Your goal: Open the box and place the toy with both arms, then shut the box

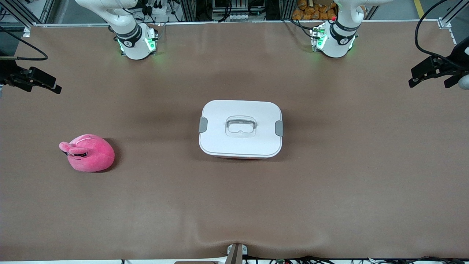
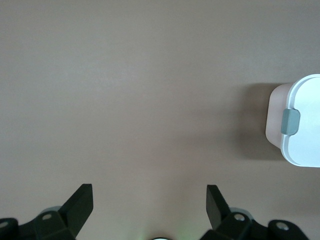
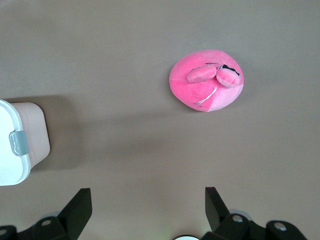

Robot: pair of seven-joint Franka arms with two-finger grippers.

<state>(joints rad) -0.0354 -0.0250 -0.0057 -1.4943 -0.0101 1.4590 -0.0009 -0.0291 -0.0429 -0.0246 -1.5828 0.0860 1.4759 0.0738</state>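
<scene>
Box (image 1: 240, 129) lid plain, toy (image 1: 88, 152) unlabelled, no readable writing

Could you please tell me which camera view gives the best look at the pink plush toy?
The right wrist view shows the toy best: it is large, unobstructed, with ears and dark face markings visible. The front view shows it whole but smaller, lying on the table toward the right arm's end. The left wrist view does not show it.

Two white arms (image 1: 128, 33) (black bands, green-lit bases) with black jaws.
</scene>
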